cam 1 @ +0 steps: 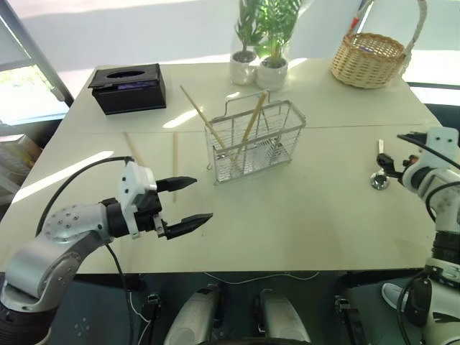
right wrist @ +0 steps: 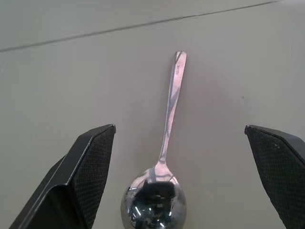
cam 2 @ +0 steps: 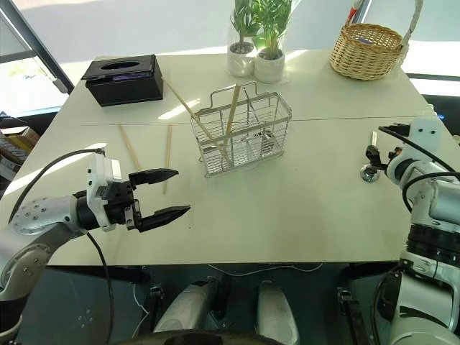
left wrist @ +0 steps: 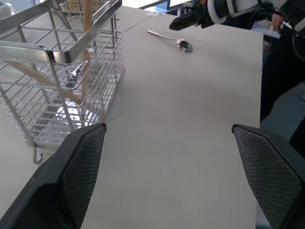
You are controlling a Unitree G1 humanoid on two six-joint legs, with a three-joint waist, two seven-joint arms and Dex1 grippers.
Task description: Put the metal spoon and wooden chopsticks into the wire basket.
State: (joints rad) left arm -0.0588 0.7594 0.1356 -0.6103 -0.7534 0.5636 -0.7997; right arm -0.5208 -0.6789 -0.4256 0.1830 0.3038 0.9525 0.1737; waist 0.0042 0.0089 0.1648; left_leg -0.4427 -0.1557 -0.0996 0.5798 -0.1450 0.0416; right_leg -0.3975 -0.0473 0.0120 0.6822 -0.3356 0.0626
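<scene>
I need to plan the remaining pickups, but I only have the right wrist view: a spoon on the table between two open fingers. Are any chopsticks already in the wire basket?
Observer: Yes, two wooden chopsticks stand leaning in the wire basket.
Operator: Are any still out on the table?
Observer: Two more chopsticks lie flat on the table, on the robot's left of the basket.
Operator: Where is the left hand?
Observer: The left hand hovers open over the table's near edge, near those loose sticks, holding nothing.
Operator: And where is my spoon relative to the basket?
Observer: The metal spoon lies well to the basket's right, with the right hand right at it.
</scene>
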